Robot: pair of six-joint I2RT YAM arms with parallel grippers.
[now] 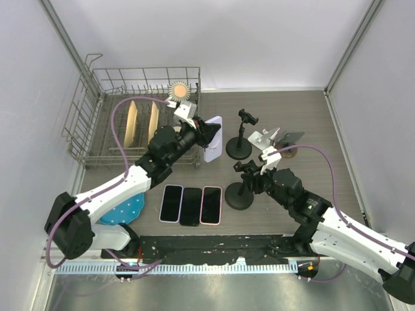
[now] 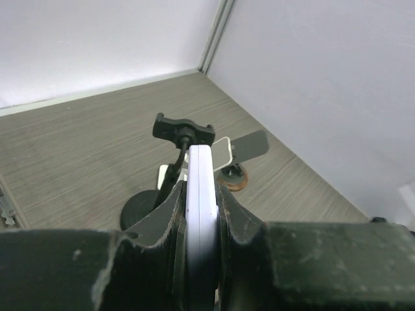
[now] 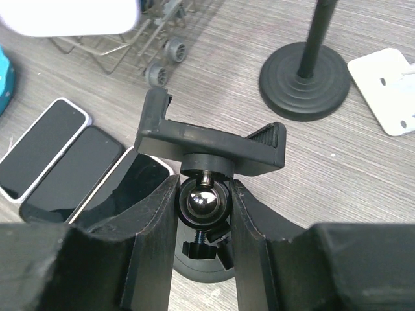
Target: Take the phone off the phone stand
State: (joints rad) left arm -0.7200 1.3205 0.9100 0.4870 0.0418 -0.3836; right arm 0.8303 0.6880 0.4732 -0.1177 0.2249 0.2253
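The white phone (image 2: pixel 201 214) is held edge-on, clamped in the left claw (image 1: pixel 207 133), near the middle of the tabletop (image 1: pixel 311 123) and apart from the phone stand (image 3: pixel 207 146), whose ball joint is gripped by the right claw (image 3: pixel 203 194).

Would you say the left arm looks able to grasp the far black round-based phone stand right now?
Probably not yet: the left gripper is shut on the white-cased phone, though nothing stands between it and the far black round-based phone stand.

- Left arm (image 1: pixel 123 184) stretched forward, end effector (image 1: pixel 206 131) raised, fingers (image 2: pixel 167 219) pinched on phone (image 1: pixel 214 148) edges.
- Right arm (image 1: pixel 343 227) bent inward, end effector (image 1: pixel 255 173) low, fingers (image 3: pixel 152 217) clamped round stand ball joint (image 3: pixel 203 201).
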